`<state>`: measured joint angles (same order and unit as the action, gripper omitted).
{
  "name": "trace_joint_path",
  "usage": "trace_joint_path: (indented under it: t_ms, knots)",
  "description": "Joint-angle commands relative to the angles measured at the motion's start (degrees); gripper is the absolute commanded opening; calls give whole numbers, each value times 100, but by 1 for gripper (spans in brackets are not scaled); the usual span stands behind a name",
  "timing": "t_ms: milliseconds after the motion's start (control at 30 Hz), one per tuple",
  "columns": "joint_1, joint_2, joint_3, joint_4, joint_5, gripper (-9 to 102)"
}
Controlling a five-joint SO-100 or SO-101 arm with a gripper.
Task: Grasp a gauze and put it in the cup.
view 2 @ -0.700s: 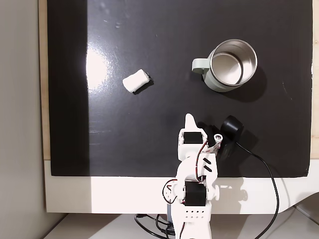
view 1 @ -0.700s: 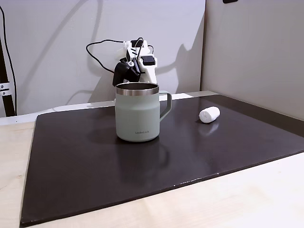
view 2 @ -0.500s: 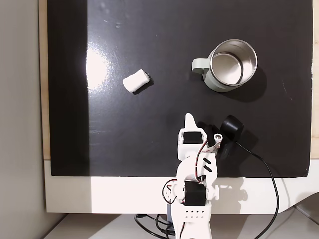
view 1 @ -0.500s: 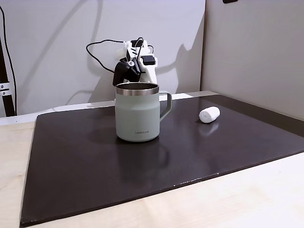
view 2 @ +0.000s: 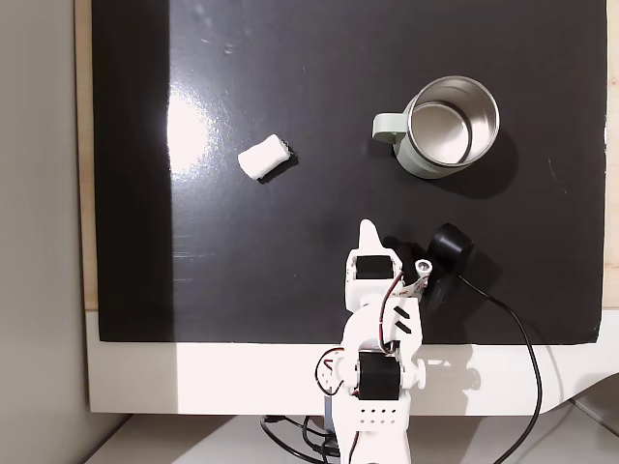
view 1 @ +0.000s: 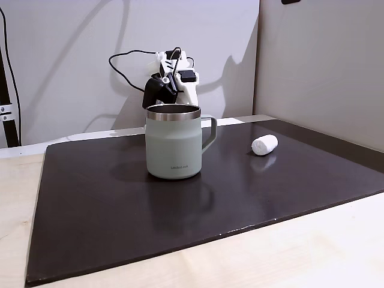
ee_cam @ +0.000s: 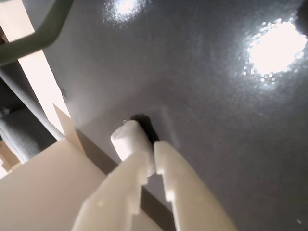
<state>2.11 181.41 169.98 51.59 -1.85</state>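
1. The small white soft roll of gauze [view 2: 263, 159] lies on its side on the glossy black surface [view 2: 290, 58], untouched, well apart from the pale sage-green steel-rimmed cup [view 2: 445, 127], which stands upright and empty.
2. The white two-finger claw [ee_cam: 153, 156] sits folded back near the arm's base, its fingers pressed together with nothing between them.
3. The step in hand looks like the reach: I'd part the fingers first, swing toward the roll, then come down straddling its short width so it can't roll away.
4. In the wrist view the claw tips cover part of the roll, though the top-down fixed view shows them well apart.
5. From the front, the cup hides the claw tips.
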Motion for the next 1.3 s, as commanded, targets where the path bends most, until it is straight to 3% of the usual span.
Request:
trace_joint_path:
  t_ms: [0, 367, 933, 1267]
  knots:
    - [-53, 70, -193, -70, -185, 1]
    - [-1160, -343, -1494, 721, -773, 4]
    - [-1652, -5071, -4562, 729, -606, 6]
    - [-2197, -7682, -6645, 1397, -519, 24]
